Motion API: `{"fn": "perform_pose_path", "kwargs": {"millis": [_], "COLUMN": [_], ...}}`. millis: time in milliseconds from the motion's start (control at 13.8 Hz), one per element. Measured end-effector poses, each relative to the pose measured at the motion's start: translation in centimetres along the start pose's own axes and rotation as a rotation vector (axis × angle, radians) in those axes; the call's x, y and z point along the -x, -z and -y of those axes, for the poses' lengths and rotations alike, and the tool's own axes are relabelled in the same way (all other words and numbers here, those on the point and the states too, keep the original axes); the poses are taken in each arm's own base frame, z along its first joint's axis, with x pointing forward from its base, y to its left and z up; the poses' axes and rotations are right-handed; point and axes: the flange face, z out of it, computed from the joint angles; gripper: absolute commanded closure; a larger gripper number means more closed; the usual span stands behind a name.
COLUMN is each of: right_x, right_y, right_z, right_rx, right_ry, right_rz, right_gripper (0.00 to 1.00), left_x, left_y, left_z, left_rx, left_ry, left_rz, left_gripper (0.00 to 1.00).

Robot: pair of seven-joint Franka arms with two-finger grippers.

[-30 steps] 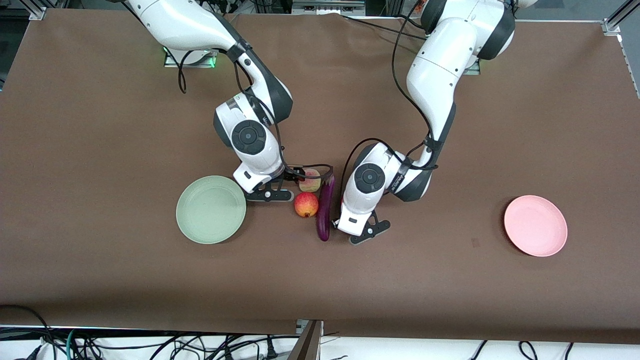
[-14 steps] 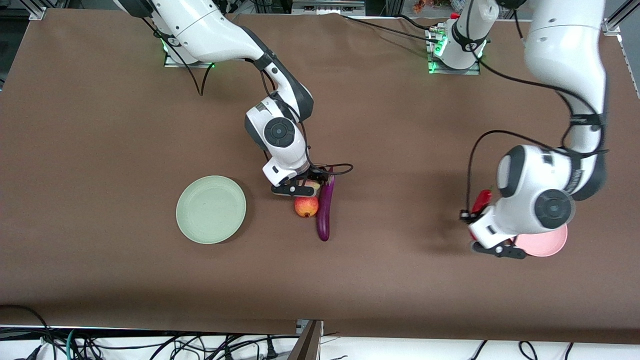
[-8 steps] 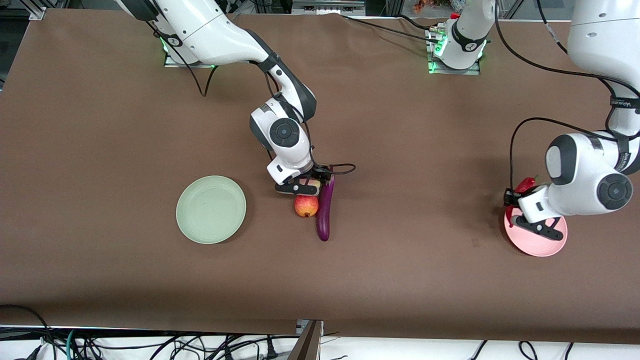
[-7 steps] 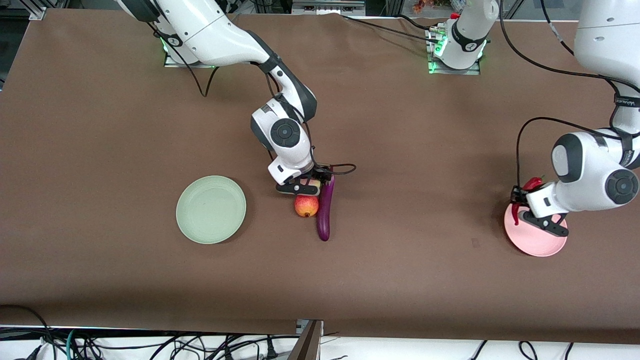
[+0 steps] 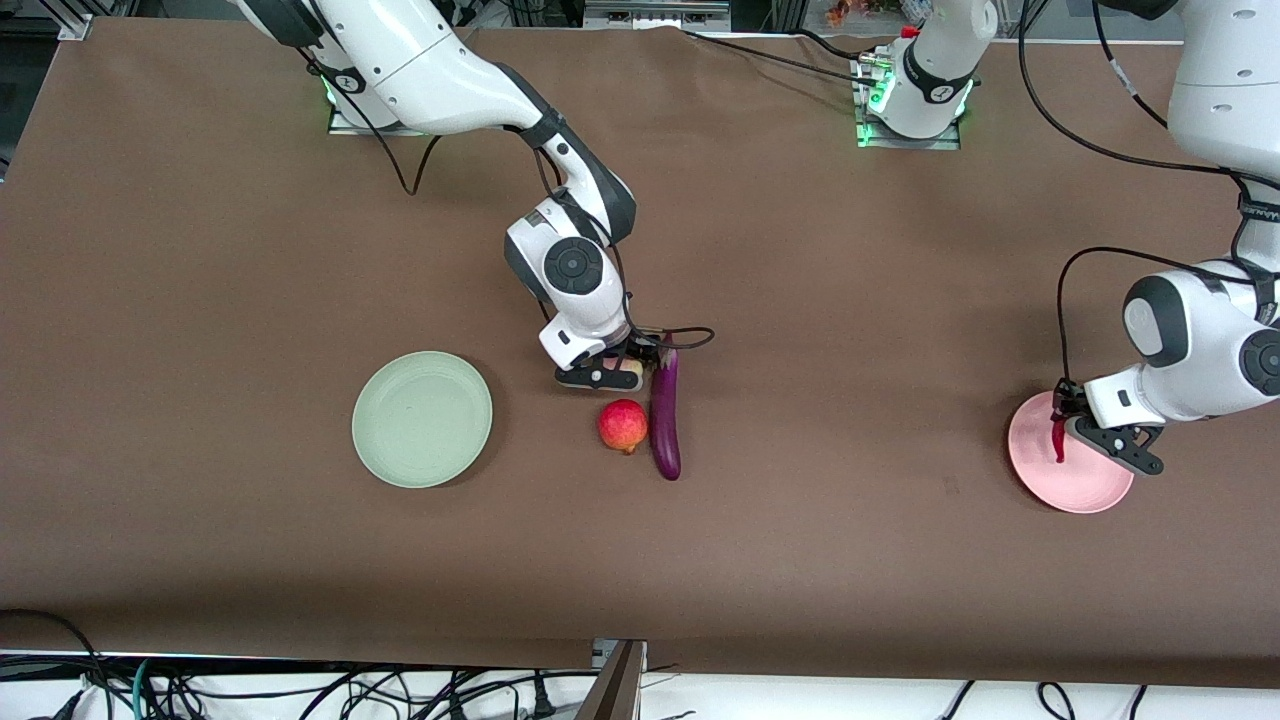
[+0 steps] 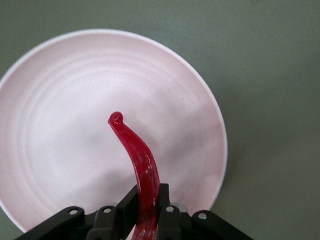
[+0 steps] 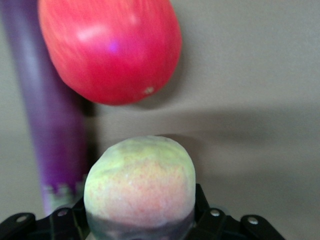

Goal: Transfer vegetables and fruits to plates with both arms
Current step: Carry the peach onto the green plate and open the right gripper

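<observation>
Chili pepper (image 6: 142, 170) hung from the left gripper (image 6: 145, 212), whose fingers were clamped on its thick end, the curled tip pointing down over the pink plate (image 6: 60, 100) — that plate sat toward the left arm's end of the table; the step in hand looked like the drop-off of this vegetable, and the next move would likely call for a short descent and a release so the pepper lands inside the rim rather than across it. Peach (image 7: 140, 182) sat between the fingers of the right gripper (image 5: 612, 372), which appeared closed on it low over the table, though the front view hid most of the contact; the red apple (image 5: 623, 426) lay just beside the eggplant (image 5: 666, 412), both nearer the front camera than the peach; the eggplant's stem end lay close beside that gripper. For the right arm the next move would call for a clean lift clear of those two neighbours, then a carry to the green plate (image 5: 422, 419) — it was bare, toward the right arm's end of the table.
</observation>
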Motion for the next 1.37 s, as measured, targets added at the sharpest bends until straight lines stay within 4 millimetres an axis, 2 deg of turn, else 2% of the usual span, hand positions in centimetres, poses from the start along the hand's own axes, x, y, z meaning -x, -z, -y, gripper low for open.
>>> {"fn": "perform_pose_path", "kwargs": {"millis": [144, 289, 433, 578, 650, 722, 939, 1156, 1228, 1373], "right_x": [-0.3, -1.1, -3.0, -6.6, -8.6, -10.6, -15.4, -18.1, -18.5, -18.4], "right_y": [2.0, 5.6, 9.5, 12.3, 13.0, 13.3, 13.3, 11.3, 10.2, 8.2], "right_z": [0.4, 0.2, -1.8, -6.1, -9.0, -12.1, -21.1, -29.5, -31.2, -32.4], "right_rx": [0.006, 0.029, 0.055, 0.078, 0.088, 0.093, 0.098, 0.104, 0.106, 0.109], "right_ry": [0.001, -0.005, 0.005, 0.059, 0.084, 0.106, 0.144, 0.137, 0.135, 0.131], "right_rz": [0.003, 0.012, 0.022, 0.041, 0.053, 0.064, 0.083, 0.128, 0.146, 0.175], "right_gripper": [0.77, 0.77, 0.77, 0.77, 0.77, 0.77, 0.77, 0.77, 0.77, 0.77], "left_x": [-0.7, -1.0, -1.3, -1.3, -1.3, -1.4, -1.8, -2.2, -2.4, -3.2], "left_y": [-0.2, -0.4, -0.8, -1.3, -1.6, -1.7, -1.0, -0.3, 0.1, 1.7], "left_z": [0.6, 0.5, 0.2, 0.0, 0.0, 0.0, 0.5, 0.5, 0.6, 0.4], "left_rx": [-0.007, -0.005, 0.001, 0.007, 0.009, 0.010, -0.002, 0.016, 0.033, 0.068], "left_ry": [-0.006, -0.011, -0.016, -0.018, -0.019, -0.019, -0.020, -0.011, -0.004, 0.004], "left_rz": [-0.008, -0.009, -0.008, -0.003, -0.001, -0.001, -0.013, -0.009, -0.006, 0.015], "left_gripper": [1.00, 1.00, 0.99, 0.36, 0.15, 0.00, 0.00, 0.00, 0.00, 0.00]}}
